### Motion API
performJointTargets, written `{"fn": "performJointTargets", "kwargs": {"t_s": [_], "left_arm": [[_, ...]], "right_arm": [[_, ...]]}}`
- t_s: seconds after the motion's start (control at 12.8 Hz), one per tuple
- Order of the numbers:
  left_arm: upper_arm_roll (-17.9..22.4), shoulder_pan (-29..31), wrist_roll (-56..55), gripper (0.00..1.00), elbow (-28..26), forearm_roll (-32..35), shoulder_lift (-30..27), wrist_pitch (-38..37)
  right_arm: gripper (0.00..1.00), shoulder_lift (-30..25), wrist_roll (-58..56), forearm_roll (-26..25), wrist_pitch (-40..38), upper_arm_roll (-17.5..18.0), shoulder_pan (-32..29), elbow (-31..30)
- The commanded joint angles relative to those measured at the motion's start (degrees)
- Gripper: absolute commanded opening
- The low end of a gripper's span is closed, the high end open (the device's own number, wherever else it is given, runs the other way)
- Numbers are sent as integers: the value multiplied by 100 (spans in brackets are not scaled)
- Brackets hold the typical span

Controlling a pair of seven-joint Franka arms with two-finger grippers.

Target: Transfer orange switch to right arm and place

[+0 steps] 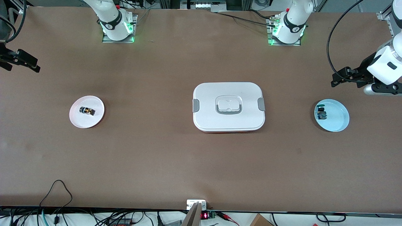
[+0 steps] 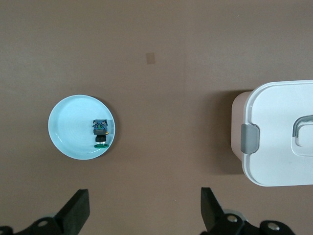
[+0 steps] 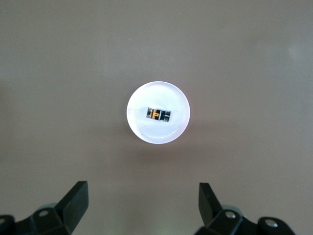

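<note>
Orange switch: one, lay on the one white plate, toward right arm's end.
Front view: one lidded white box mid-table; one blue plate carried one blue-green switch.
Left wrist view: left gripper hung with jaws apart, empty.
Right wrist view: right gripper hung over table, jaws apart.

Even overhead light fills the room, and the brown table shows little glare. The white box throws a narrow soft shadow. In the right wrist view the pale plate glows overexposed, its rim hazy.
</note>
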Motion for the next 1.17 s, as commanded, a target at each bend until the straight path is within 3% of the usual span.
{"fn": "performJointTargets", "kwargs": {"t_s": [0.0,1.09], "left_arm": [[-11,16,6,100,179,48,77,-128],[-11,16,6,100,179,48,77,-128]], "right_arm": [[100,87,19,170,-105,-9,-14,157],[100,262,186,178,-140,62,83,456]]}}
